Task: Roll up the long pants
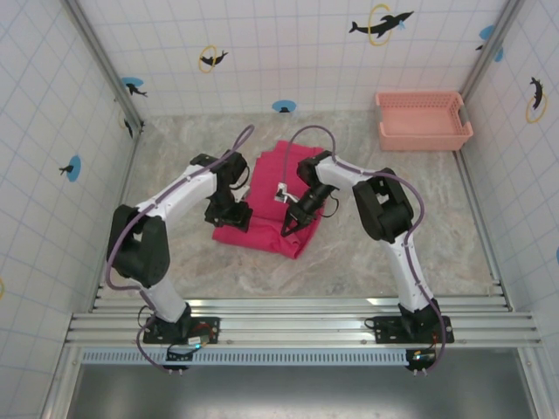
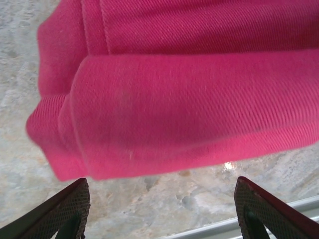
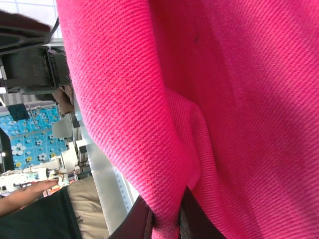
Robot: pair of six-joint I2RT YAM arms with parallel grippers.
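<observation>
"What's that cloth, do you reckon?"

"The long pants (image 2: 199, 99)? Twill, I'd say. Fine diagonal ribs, matt and soft-looking, with a stitched seam near one edge."

"And the table (image 1: 349, 262) under them?"

"Smooth, marbled like grey-beige stone, with a faint sheen where the light catches it."

"The basket (image 1: 424, 122)?"

"Plastic with slotted sides, a rather dull finish."

"The arms (image 1: 179, 196) look shiny."

"Their white shells are smooth, with a slight gloss, and the black joints are matt. On the left gripper (image 2: 160, 206) the inner faces are dark and cross-hatched, rough to look at."

"That front rail (image 1: 297, 327)?"

"Bare silver metal, ribbed lengthwise."
</observation>
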